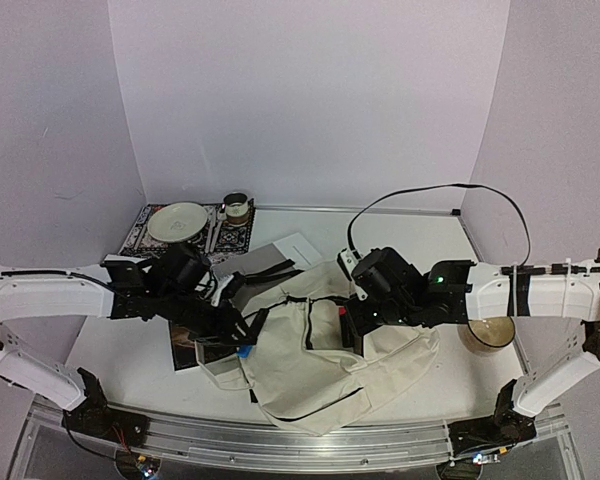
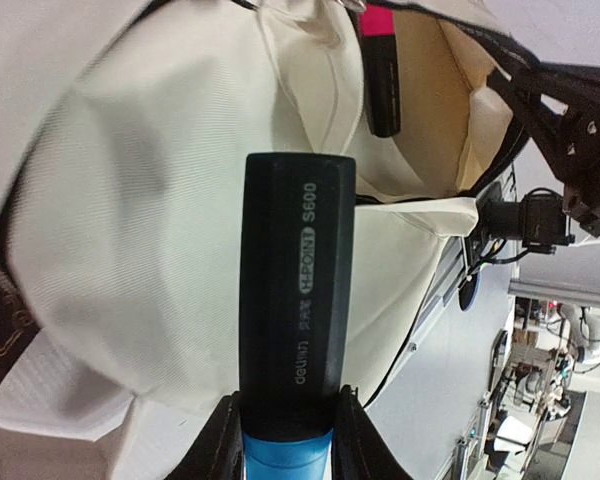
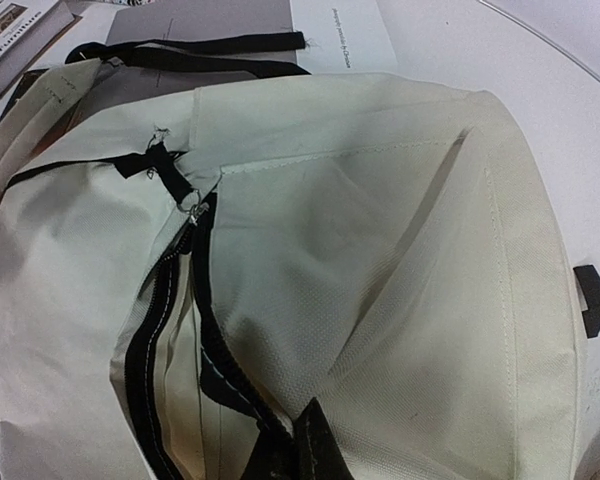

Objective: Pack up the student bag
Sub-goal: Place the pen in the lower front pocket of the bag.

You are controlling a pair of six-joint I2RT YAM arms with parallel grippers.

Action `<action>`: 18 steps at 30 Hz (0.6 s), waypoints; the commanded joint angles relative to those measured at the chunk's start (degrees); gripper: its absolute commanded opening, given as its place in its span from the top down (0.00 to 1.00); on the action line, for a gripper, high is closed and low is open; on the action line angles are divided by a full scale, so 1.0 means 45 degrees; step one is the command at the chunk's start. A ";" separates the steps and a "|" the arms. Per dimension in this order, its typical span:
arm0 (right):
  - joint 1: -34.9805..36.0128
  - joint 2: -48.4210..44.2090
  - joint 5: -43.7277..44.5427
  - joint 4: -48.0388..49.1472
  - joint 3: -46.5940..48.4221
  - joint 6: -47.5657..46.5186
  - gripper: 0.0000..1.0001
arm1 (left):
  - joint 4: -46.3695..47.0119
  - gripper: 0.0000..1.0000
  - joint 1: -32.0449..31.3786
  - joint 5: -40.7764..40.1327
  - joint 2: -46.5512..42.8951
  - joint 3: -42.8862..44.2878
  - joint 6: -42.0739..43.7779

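At the near middle of the table point(image 1: 450, 250), shows the cream student bag point(image 1: 320, 375) slumped on its side, with black straps point(image 3: 200, 50) trailing toward the far left and the black zipper point(image 3: 165, 330) undone. Pinches, in the left gripper point(image 2: 285, 445), the blue end of a black-barrelled highlighter point(image 2: 298, 280), with the barrel reaching out over the cream fabric at the bag's left edge. Keeps those fingers only partly apart, pressed against either side of the blue end. Shows a second highlighter point(image 2: 380, 70), pink-capped, lying inside the bag's open mouth. Clamps the right gripper point(image 1: 354, 318) tight on the cream fabric at the rim of that opening, on the bag's right side, with creases fanning out from the pinch. Shows grey and white papers point(image 1: 270, 258) flat on the table just beyond the bag. Shows, at the far left, a patterned mat point(image 1: 140, 232) bearing a pale plate point(image 1: 177, 221) and, beside it, a small cup point(image 1: 237, 207). Shows an amber translucent bowl point(image 1: 487, 336) at the near right, under the right arm and just clear of the bag.
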 commanded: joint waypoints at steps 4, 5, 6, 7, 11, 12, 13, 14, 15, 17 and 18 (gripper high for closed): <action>0.0079 -0.0372 -0.0197 0.0264 0.0284 0.0033 1.00 | 0.1970 0.99 -0.1494 -0.0114 0.2728 0.2279 -0.0156; 0.0079 -0.0393 -0.0212 0.0266 0.0269 0.0028 1.00 | 0.2131 0.99 -0.1639 -0.0029 0.3010 0.2494 -0.0134; 0.0079 -0.0407 -0.0246 0.0271 0.0254 0.0027 1.00 | 0.2283 0.99 -0.1751 0.0073 0.3287 0.2707 -0.0120; 0.0086 -0.0420 -0.0289 0.0284 0.0244 0.0029 1.00 | 0.2395 0.99 -0.1837 0.0178 0.3649 0.2947 -0.0096; 0.0081 -0.0480 -0.0398 0.0338 0.0210 0.0030 1.00 | 0.2513 0.99 -0.1971 0.0275 0.4986 0.3998 -0.0020; 0.0080 -0.0503 -0.0431 0.0347 0.0197 0.0035 1.00 | 0.2518 0.99 -0.1971 0.0281 0.5314 0.4249 -0.0005; 0.0080 -0.0532 -0.0464 0.0355 0.0180 0.0041 1.00 | 0.2517 1.00 -0.1968 0.0320 0.5639 0.4505 0.0003; 0.0080 -0.0564 -0.0490 0.0360 0.0157 0.0040 1.00 | 0.2517 1.00 -0.1963 0.0388 0.5963 0.4770 -0.0011; 0.0079 -0.0608 -0.0530 0.0364 0.0134 0.0063 1.00 | 0.2515 1.00 -0.1969 0.0398 0.6201 0.4991 -0.0029; 0.0079 -0.0714 -0.0579 0.0385 0.0069 0.0108 1.00 | 0.2525 1.00 -0.1957 0.0109 0.6613 0.5395 -0.0178; 0.0079 -0.0751 -0.0622 0.0408 0.0041 0.0125 1.00 | 0.2524 1.00 -0.1917 -0.0307 0.6717 0.5510 -0.0285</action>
